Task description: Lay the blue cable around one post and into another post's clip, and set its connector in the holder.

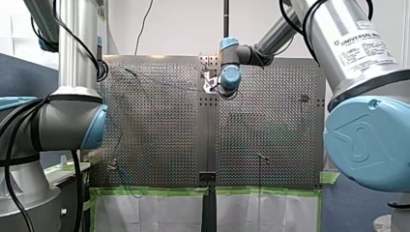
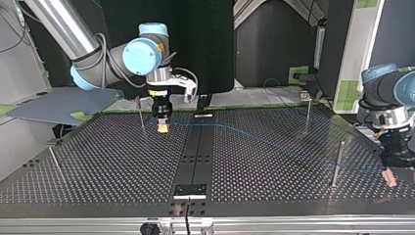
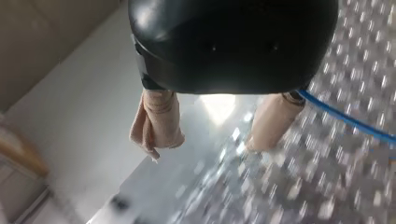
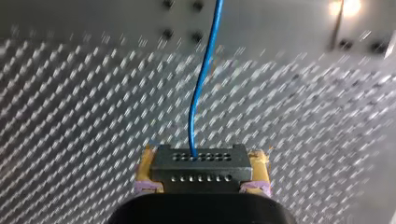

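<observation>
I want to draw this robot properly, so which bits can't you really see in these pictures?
Left wrist view: my left claw's black body hides where the blue cable passes its fingers; touching or not, cannot tell.
Top view: the posts' clips are too small to see.
Right wrist view: past the connector the cable runs out of view; the table is blurred.
Front view: the cable is too thin to follow.

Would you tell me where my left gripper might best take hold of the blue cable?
Probably the stretch of blue cable just beside my left gripper, whose fingers are open. Come down from above with the fingers astride it: it is thin, runs low over the table and seems to lie outside the gap.
</observation>
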`<state>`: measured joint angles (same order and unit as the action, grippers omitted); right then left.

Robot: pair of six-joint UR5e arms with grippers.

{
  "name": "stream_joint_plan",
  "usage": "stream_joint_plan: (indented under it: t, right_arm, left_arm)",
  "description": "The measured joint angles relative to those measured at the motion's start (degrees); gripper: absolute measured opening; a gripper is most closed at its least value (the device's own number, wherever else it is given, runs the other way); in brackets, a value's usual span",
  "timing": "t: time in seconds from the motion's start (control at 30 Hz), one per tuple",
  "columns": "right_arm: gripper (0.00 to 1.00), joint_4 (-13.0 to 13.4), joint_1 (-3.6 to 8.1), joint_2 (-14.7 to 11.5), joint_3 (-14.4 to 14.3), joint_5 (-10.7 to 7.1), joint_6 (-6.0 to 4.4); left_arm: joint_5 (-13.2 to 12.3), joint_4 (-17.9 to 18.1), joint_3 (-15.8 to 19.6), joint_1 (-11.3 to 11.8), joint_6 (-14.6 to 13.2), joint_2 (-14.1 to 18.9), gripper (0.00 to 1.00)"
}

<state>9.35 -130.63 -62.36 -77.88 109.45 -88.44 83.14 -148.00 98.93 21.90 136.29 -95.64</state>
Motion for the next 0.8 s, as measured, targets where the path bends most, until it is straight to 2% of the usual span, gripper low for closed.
stream_joint_plan:
  t: [0.17,0.3,0.4,0.57,0.8]
  right_arm:
    - [0.0,1.0,1.5,0.0,-2.2,2.57,-1.1]
    - [0.0,2.8,2.55,0.0,-4.3,4.64,-1.64]
    - [0.0,4.4,3.11,-0.1,-5.9,6.24,-2.55]
    - [0.0,7.0,3.52,-0.2,-8.5,8.92,-4.8]
    - [0.0,10.6,3.84,-0.2,-12.1,12.5,-8.07]
  left_arm:
    - [-2.5,-0.3,0.2,-0.9,-0.3,0.0,1.0]
    - [-4.4,-1.6,1.0,-0.8,-1.2,0.0,1.0]
    - [-5.9,-2.6,1.5,-0.6,-2.0,0.0,1.0]
    - [-8.3,-4.5,1.9,-0.7,-3.7,0.0,1.0]
    - [-11.5,-5.1,2.2,-1.2,-4.3,0.0,1.0]
